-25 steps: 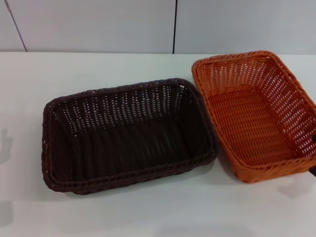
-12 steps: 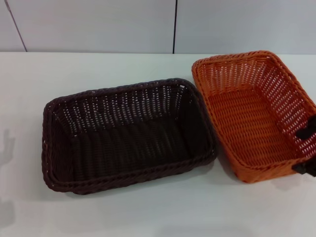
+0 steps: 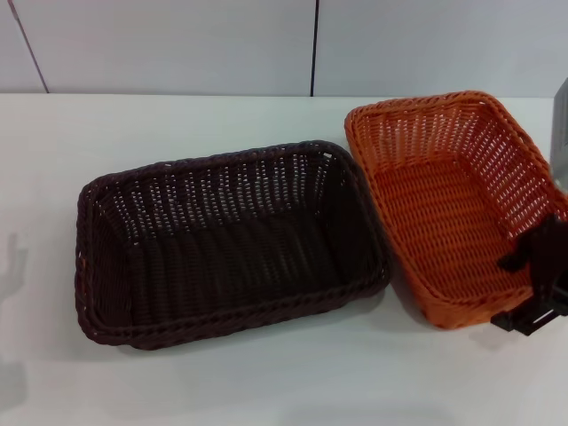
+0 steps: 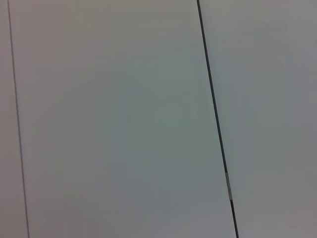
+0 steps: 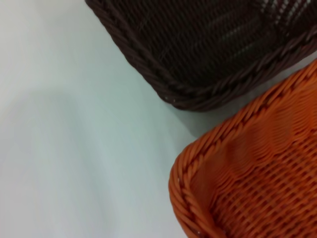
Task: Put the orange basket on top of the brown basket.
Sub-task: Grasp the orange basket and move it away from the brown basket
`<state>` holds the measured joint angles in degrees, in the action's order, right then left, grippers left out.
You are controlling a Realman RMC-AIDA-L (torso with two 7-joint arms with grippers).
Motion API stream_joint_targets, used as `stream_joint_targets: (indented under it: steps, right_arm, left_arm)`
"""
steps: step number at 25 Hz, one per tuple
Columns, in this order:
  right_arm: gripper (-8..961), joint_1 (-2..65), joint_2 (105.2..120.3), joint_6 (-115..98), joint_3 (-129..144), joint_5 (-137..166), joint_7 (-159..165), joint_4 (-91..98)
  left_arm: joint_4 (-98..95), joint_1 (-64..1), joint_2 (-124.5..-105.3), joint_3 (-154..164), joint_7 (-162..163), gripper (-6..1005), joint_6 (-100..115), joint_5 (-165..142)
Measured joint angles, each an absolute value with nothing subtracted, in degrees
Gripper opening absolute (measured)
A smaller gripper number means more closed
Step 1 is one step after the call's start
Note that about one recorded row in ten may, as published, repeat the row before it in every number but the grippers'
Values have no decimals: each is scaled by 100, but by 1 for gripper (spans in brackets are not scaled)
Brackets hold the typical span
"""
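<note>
So the orange basket (image 3: 453,204) is sitting on the white counter (image 3: 266,382), off to the right of the brown basket (image 3: 231,240), with their near corners almost touching. Nothing is stacked yet. The right gripper (image 3: 532,284) is at the orange basket's near right corner, one dark finger over the inside of the wall and another piece outside below the rim, so it looks spread around the rim rather than clamped on it. Honestly I can't tell for sure from the head view. The left arm isn't visible over the counter, and its wrist camera only shows wall panels, so no word on that gripper.

For this step I'd say get the rim deep between the fingers before closing, because a corner pinch on a wide wicker basket will probably let it sag or swing. Then lift high enough to clear the brown rim, carry it left and line up the edges.
</note>
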<state>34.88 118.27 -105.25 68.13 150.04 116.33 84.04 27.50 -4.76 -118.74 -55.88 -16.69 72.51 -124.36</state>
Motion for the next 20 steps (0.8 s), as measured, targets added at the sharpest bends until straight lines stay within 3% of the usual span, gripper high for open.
stream_joint_targets:
  steps: [16,20]
  right_arm:
    - [665,3449,11875,-9754,7228,15299,12160,7987]
    - [511,3458,11875,-9743,7236,15335,12308,8040]
  left_arm:
    - [2626,-474,-11856,-5559,-1670,802,7242,-12458]
    - [2596,-475,-11850,-5499,-1670,802,7242,-12455]
